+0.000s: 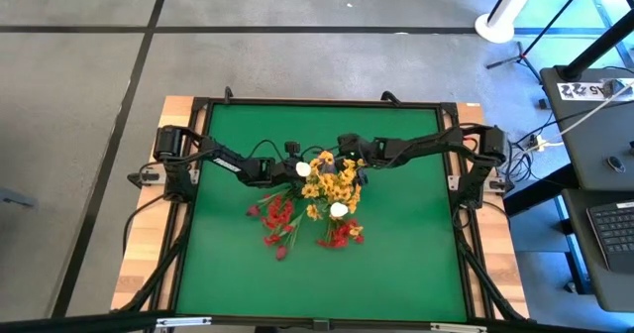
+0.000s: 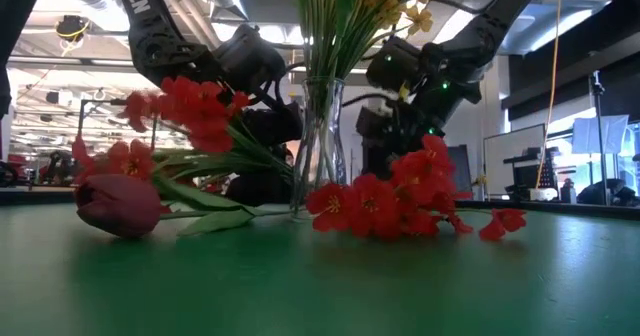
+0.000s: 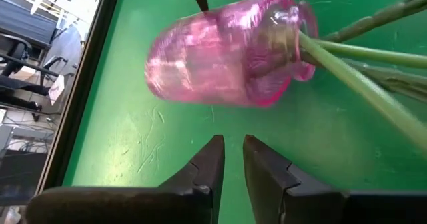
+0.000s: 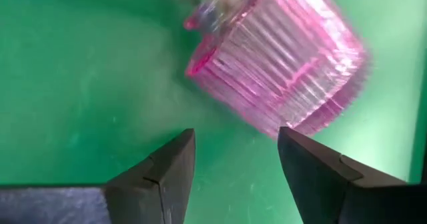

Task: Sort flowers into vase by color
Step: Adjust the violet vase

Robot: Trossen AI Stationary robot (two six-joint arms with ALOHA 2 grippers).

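Note:
A ribbed glass vase point(image 2: 320, 146), pink in the wrist views point(image 3: 227, 57) point(image 4: 280, 64), stands upright on the green mat. Yellow flowers point(image 1: 332, 182) stick into its mouth by their green stems point(image 3: 360, 57). Red flowers lie on the mat left point(image 1: 277, 214) and right point(image 1: 342, 234) of it, with a dark maroon bud point(image 2: 118, 204) near the front. My left gripper point(image 3: 230, 157) stands just short of the vase, its fingers a narrow gap apart and nothing between them. On the vase's other side my right gripper point(image 4: 237, 157) is half open and holds nothing.
A black raised frame point(image 1: 188, 204) borders the green mat, with a wooden rim point(image 1: 139, 264) outside it. Bare mat lies toward the near edge point(image 1: 317, 288) and the right side point(image 1: 416, 224). Loose red blossoms point(image 2: 500, 224) lie on the mat beside the right bunch.

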